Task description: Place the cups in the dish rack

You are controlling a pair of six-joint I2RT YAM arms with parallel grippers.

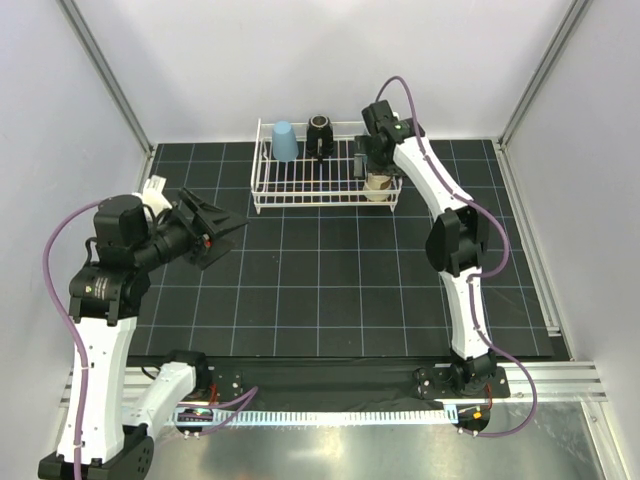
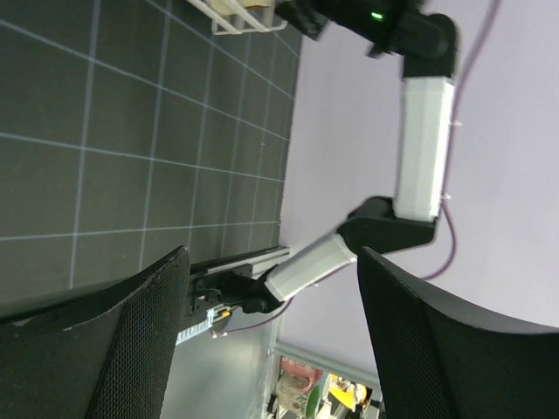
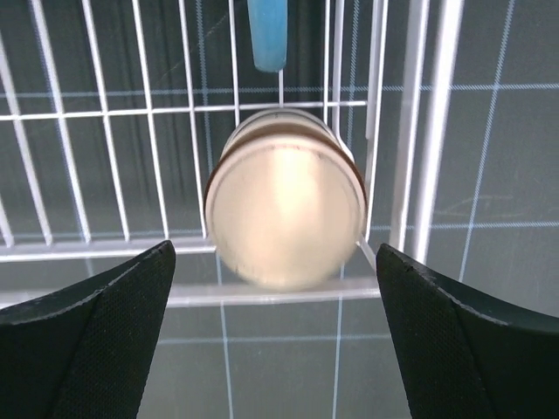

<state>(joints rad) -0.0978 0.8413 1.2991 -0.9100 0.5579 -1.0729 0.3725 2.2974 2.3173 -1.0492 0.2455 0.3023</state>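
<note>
4 cups stand in the dish rack [image 1: 262, 185], which sits at the middle of the bench's far edge with its long side parallel to that edge.

1. The tan cup [image 3: 284, 209] occupies the rack corner nearest the bench's right edge, on the near side, and touches the side wires there. Judgement: the corner wires brace it against tipping.
2. Its long axis runs vertically, straight toward the right wrist camera. A flat pale round face points up. Judgement: this is the base, so the mouth is down for draining.
3. The right gripper [image 3: 272, 253] hangs directly above this cup. Its fingers [image 3: 96, 332] are spread wider than the cup and touch nothing.
4. The light blue tumbler [image 1: 284, 141] and the black cup [image 1: 320, 133] stand along the rack's far side, axes vertical. The tumbler looks narrower at the top, which suggests mouth down. Which end of the black cup is up cannot be told.
5. The left gripper [image 1: 215, 232] is moving on the bench's left side, well apart from the rack, with its fingers apart and nothing between them. Judgement: it is clear of the right arm's working space
</note>
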